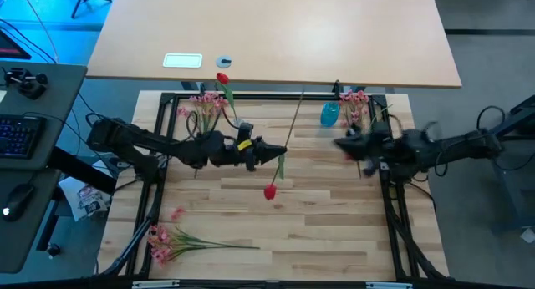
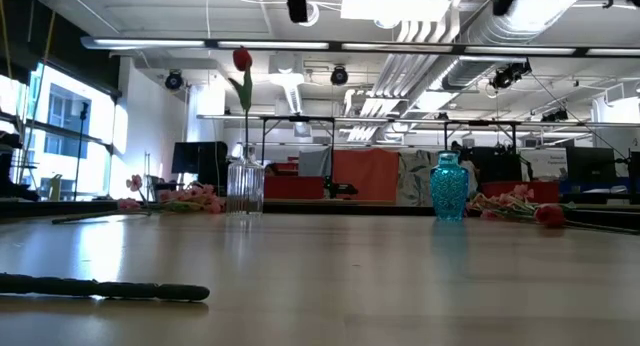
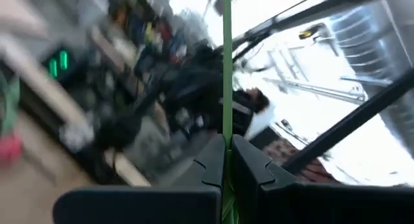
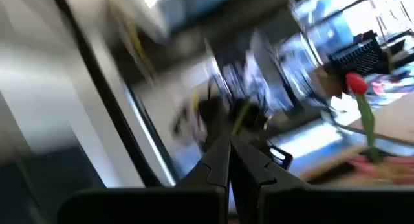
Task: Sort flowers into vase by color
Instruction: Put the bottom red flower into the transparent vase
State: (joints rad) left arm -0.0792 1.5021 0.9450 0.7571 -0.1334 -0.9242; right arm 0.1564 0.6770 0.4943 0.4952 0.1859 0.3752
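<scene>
the left gripper [image 1: 276, 154], near the table's middle, has its fingers closed on the thin green stem of a red tulip [image 1: 270, 191], whose bloom hangs low. the flower looks very light, the stem thin and bendy, so a hold at mid-stem seems best. the right gripper [image 1: 344, 144] is beside the blue vase [image 1: 329, 114], fingers pressed together, apparently empty. one tulip stands in the clear vase [image 2: 244, 189].

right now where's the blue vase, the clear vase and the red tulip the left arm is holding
blue vase [image 2: 449, 187]: low view, on the middle of its body.
clear vase [image 2: 244, 189]: low view, on its ribbed glass wall.
red tulip [image 1: 270, 191]: high view, on the bloom, hanging below the left gripper [image 1: 269, 152].
</scene>
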